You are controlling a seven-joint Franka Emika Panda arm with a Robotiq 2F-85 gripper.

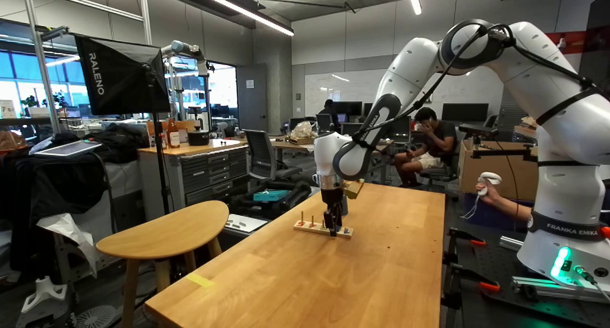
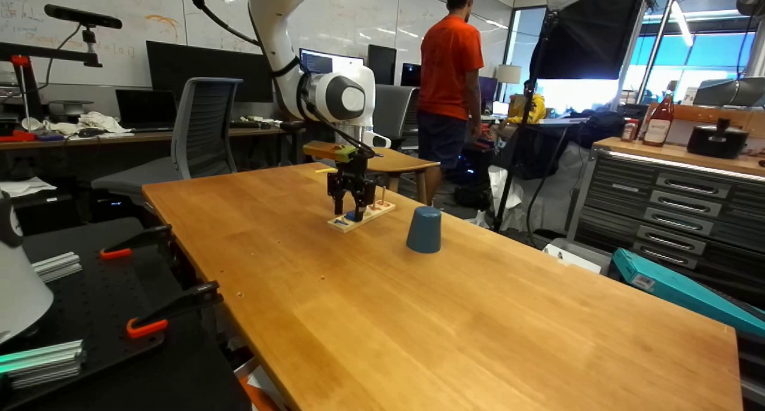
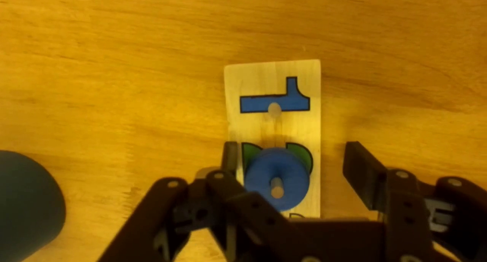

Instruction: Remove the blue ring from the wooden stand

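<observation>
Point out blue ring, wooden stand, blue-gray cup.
Blue ring [image 3: 293,176]: wrist view, top face, right of center.
Wooden stand [image 3: 298,127]: wrist view, bare top surface.
Blue-gray cup [image 2: 424,232]: in an exterior view, side wall.

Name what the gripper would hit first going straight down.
Probably the edge of the wooden stand: in the wrist view one fingertip of the open gripper overlaps it. If that clears, the table; the blue ring shows between the fingertips. Depth is unclear.
</observation>
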